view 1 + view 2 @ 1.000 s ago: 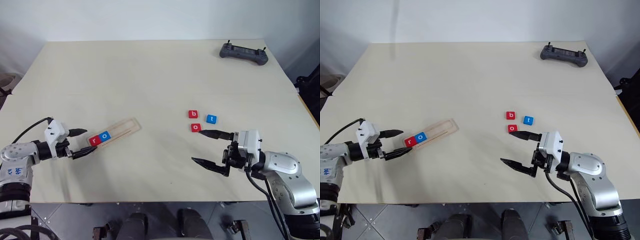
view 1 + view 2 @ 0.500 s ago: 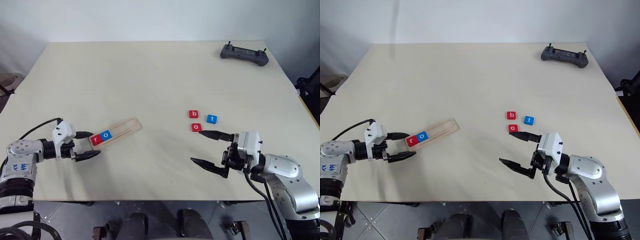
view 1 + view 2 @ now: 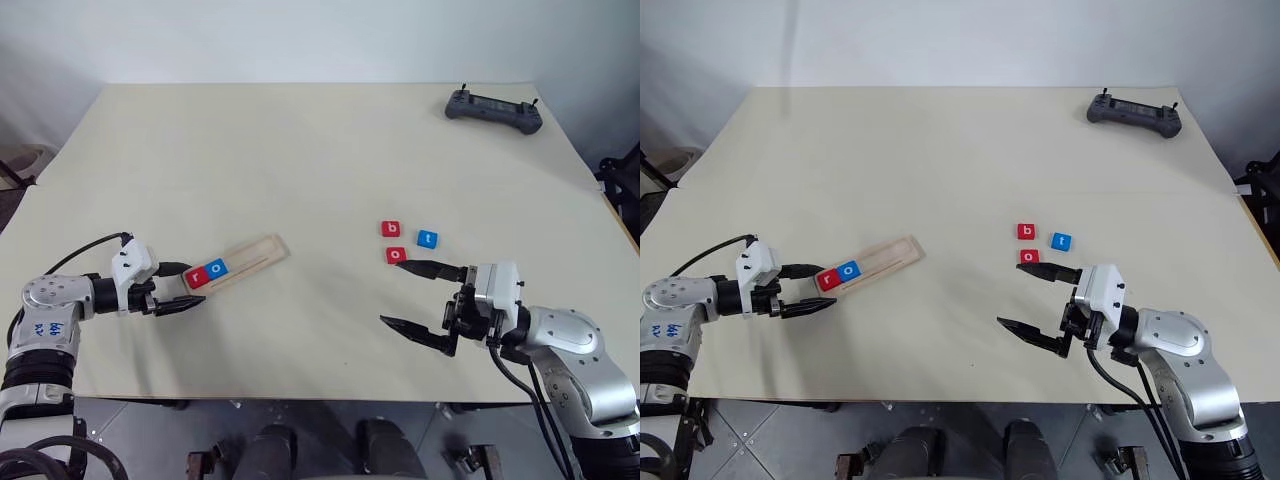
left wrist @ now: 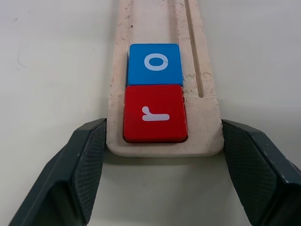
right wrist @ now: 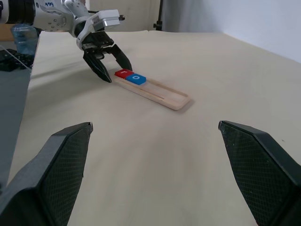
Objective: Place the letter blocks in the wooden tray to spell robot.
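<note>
The wooden tray (image 3: pixel 255 255) lies slanted on the table's left half. A red r block (image 3: pixel 198 277) and a blue o block (image 3: pixel 217 268) sit side by side at its near end. My left gripper (image 3: pixel 190 287) is open, and its fingers (image 4: pixel 84 160) stand on either side of that end, right against the tray's edges. On the right, a red b block (image 3: pixel 391 228), a blue t block (image 3: pixel 427 239) and a red o block (image 3: pixel 396 255) lie loose on the table. Just in front of the red o, my right gripper (image 3: pixel 395 293) hangs wide open and empty.
A grey controller (image 3: pixel 493 108) rests at the far right corner of the pale table (image 3: pixel 300 150). The right wrist view looks across the table to the tray (image 5: pixel 167 96) and the left gripper (image 5: pixel 110 68).
My left gripper has moved right, and its fingers now straddle the tray's near end. The right gripper has stayed in place.
</note>
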Tool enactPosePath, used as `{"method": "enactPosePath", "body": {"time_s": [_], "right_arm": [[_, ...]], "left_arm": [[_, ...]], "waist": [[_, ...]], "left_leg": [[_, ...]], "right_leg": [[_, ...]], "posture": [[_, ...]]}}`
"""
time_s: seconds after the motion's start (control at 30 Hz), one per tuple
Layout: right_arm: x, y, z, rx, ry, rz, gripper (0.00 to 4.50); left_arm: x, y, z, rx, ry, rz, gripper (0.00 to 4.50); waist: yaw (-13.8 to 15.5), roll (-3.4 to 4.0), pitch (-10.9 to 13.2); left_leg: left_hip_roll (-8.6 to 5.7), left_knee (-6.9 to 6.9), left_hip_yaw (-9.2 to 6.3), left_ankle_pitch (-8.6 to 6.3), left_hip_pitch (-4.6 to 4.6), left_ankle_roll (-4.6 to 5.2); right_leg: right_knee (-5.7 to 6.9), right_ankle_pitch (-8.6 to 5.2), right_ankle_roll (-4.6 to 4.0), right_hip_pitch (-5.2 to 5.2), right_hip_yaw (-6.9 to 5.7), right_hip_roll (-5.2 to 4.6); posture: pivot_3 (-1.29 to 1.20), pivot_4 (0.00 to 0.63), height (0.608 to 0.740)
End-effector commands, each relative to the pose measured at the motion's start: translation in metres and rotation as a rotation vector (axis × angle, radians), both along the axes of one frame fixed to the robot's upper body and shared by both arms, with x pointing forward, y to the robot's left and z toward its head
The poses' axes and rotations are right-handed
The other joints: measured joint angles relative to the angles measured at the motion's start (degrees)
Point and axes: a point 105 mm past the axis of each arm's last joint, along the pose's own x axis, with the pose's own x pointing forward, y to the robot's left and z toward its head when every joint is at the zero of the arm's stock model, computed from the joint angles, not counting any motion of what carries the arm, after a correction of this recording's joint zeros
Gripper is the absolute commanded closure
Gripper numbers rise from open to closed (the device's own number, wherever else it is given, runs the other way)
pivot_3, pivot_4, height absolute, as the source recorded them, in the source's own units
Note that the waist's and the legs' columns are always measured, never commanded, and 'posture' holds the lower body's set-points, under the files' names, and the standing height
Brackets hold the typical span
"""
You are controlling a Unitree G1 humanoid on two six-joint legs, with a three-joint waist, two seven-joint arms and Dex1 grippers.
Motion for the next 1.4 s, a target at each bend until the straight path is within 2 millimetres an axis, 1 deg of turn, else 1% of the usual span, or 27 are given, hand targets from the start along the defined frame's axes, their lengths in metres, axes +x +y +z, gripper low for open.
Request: {"method": "enactPosePath", "body": {"time_s": [0.03, 0.13, 0.23, 0.33, 0.43, 0.5, 0.6, 0.67, 0.87, 1.2, 1.27, 1.3, 1.33, 1.4], "right_arm": [[-0.003, -0.010, 0.007, -0.011, -0.020, -0.017, 0.00], [-0.007, -0.017, 0.006, -0.028, -0.007, -0.034, 0.00], [-0.016, -0.027, 0.003, -0.056, 0.021, -0.058, 0.00], [-0.026, -0.038, 0.001, -0.080, 0.049, -0.091, 0.00], [-0.036, -0.051, -0.002, -0.099, 0.074, -0.146, 0.00], [-0.042, -0.057, -0.004, -0.104, 0.087, -0.182, 0.00], [-0.047, -0.058, -0.006, -0.097, 0.095, -0.214, 0.00], [-0.049, -0.057, -0.007, -0.088, 0.099, -0.222, 0.00], [-0.052, -0.052, -0.009, -0.072, 0.106, -0.230, 0.00], [-0.050, -0.050, -0.010, -0.067, 0.110, -0.225, 0.00], [-0.049, -0.050, -0.011, -0.067, 0.110, -0.223, 0.00], [-0.048, -0.050, -0.011, -0.067, 0.110, -0.222, 0.00], [-0.048, -0.050, -0.011, -0.066, 0.110, -0.220, 0.00], [-0.047, -0.050, -0.011, -0.065, 0.110, -0.220, 0.00]], "left_arm": [[-0.004, -0.031, 0.017, -0.001, -0.075, -0.163, 1.11], [-0.008, -0.053, 0.016, 0.038, -0.073, -0.265, 1.11], [-0.010, -0.078, 0.012, 0.076, -0.058, -0.364, 1.11], [-0.007, -0.095, 0.010, 0.104, -0.062, -0.407, 1.11], [-0.006, -0.106, 0.007, 0.129, -0.048, -0.452, 1.11], [0.000, -0.113, 0.003, 0.154, -0.034, -0.446, 1.11], [0.008, -0.122, 0.001, 0.164, -0.031, -0.446, 1.11], [0.009, -0.128, -0.001, 0.167, -0.016, -0.469, 1.11], [0.015, -0.134, -0.002, 0.178, 0.001, -0.480, 1.11], [0.013, -0.128, -0.008, 0.186, 0.037, -0.501, 1.11], [0.013, -0.127, -0.008, 0.181, 0.040, -0.495, 0.40], [0.012, -0.126, -0.008, 0.177, 0.046, -0.496, 0.12], [0.012, -0.126, -0.007, 0.171, 0.051, -0.491, 0.03], [0.011, -0.125, -0.005, 0.151, 0.049, -0.485, 0.03]], "waist": [[0.02, -0.06, 0.04], [-0.15, -0.12, 0.07], [-0.14, -0.13, 0.07], [-0.11, -0.14, 0.08], [-0.13, -0.18, 0.10], [-0.02, -0.19, 0.11], [0.02, -0.20, 0.11], [0.01, -0.20, 0.11], [0.08, -0.20, 0.11], [0.59, -0.20, 0.10], [0.59, -0.20, 0.10], [0.59, -0.20, 0.11], [0.56, -0.20, 0.10], [0.54, -0.20, 0.11]], "left_leg": [[0.00, 0.02, -0.02, 0.00, -0.04, 0.00], [0.02, 0.02, -0.03, -0.01, -0.08, 0.00], [0.02, 0.01, -0.01, -0.01, -0.07, 0.00], [0.03, 0.01, 0.02, -0.01, -0.06, 0.00], [0.04, 0.03, 0.03, -0.01, -0.06, 0.01], [0.02, 0.02, 0.05, -0.01, -0.04, 0.02], [0.00, 0.05, 0.07, 0.00, -0.02, 0.06], [-0.02, 0.06, 0.07, 0.01, 0.00, 0.07], [-0.05, 0.06, 0.07, 0.02, 0.02, 0.08], [-0.07, 0.09, 0.06, 0.04, 0.05, 0.11], [-0.07, 0.09, 0.06, 0.04, 0.05, 0.11], [-0.07, 0.09, 0.06, 0.04, 0.05, 0.11], [-0.07, 0.09, 0.06, 0.04, 0.05, 0.11], [-0.07, 0.09, 0.06, 0.04, 0.05, 0.11]], "right_leg": [[-0.01, 0.00, 0.00, 0.00, 0.00, 0.00], [-0.06, 0.01, 0.02, -0.01, 0.00, -0.01], [-0.07, 0.01, 0.02, -0.01, 0.00, 0.01], [-0.06, 0.01, 0.02, 0.00, 0.01, 0.07], [-0.05, 0.01, 0.02, 0.01, 0.02, 0.17], [-0.04, 0.01, 0.02, 0.01, 0.02, 0.21], [-0.05, 0.02, 0.05, 0.06, 0.03, 0.23], [-0.05, 0.02, 0.05, 0.08, 0.03, 0.23], [-0.03, 0.02, 0.06, 0.09, 0.04, 0.22], [-0.03, 0.04, 0.09, 0.12, 0.05, 0.21], [-0.03, 0.04, 0.09, 0.12, 0.05, 0.22], [-0.03, 0.04, 0.09, 0.12, 0.05, 0.22], [-0.02, 0.04, 0.09, 0.12, 0.05, 0.22], [-0.02, 0.04, 0.09, 0.12, 0.05, 0.22]], "posture": [[0.00, 0.150, 0.740], [0.00, 0.150, 0.740], [0.00, 0.150, 0.740], [0.00, 0.150, 0.740], [0.00, 0.150, 0.740], [0.00, 0.150, 0.740], [0.00, 0.150, 0.740], [0.00, 0.150, 0.740], [0.00, 0.150, 0.740], [0.00, 0.150, 0.740], [0.00, 0.150, 0.740], [0.00, 0.150, 0.740], [0.00, 0.150, 0.740], [0.00, 0.150, 0.740]]}}
